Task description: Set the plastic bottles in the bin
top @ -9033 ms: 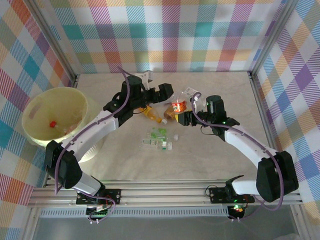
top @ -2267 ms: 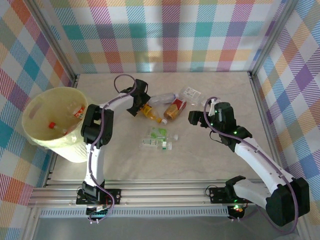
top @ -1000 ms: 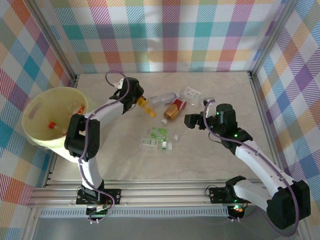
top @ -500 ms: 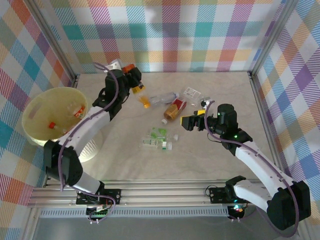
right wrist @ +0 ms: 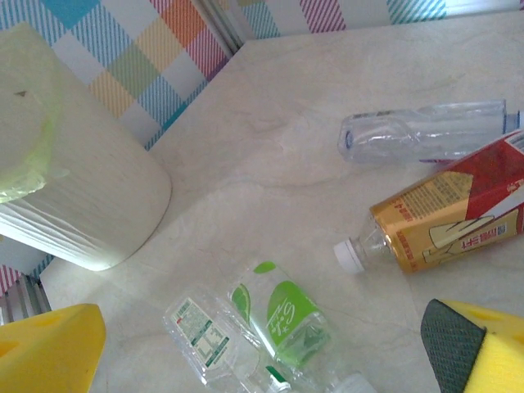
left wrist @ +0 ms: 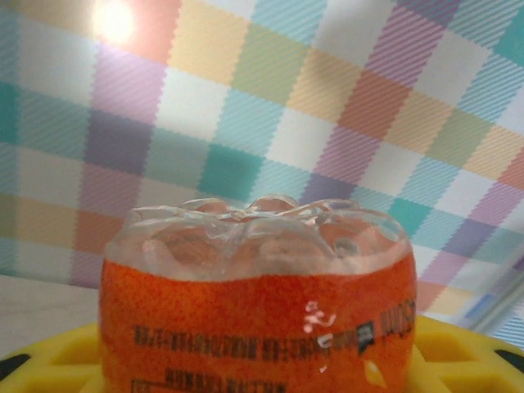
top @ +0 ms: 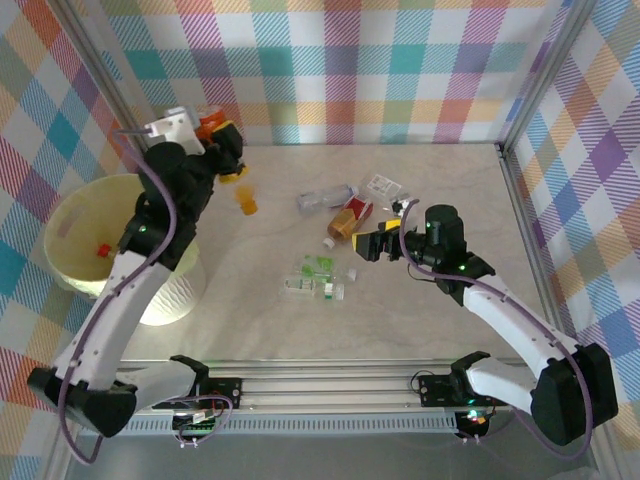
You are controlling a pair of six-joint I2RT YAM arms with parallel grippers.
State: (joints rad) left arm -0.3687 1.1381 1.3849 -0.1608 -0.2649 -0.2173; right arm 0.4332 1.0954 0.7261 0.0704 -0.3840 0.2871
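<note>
Looking at the bin (top: 172,292) at the left of the bench (top: 255,325): big and round, thin pale-yellow plastic on top, white and ribbed lower down. Holding a small red thing (top: 103,248) inside. Pinching the orange bottle (top: 243,196) round its middle with the left gripper (top: 228,158), up in the air, just right of the bin's rim in the top view. Showing a bumpy clear bottom and an orange label in the left wrist view. Holding the right gripper (top: 378,232) spread wide and empty over the bench. Lying close by on the bench: a smooth clear bottle (right wrist: 426,135), a red and brown bottle (right wrist: 450,217) with a white cap, a squashed green bottle (right wrist: 282,315), and a small clear bottle (right wrist: 201,336) touching the green one.
</note>
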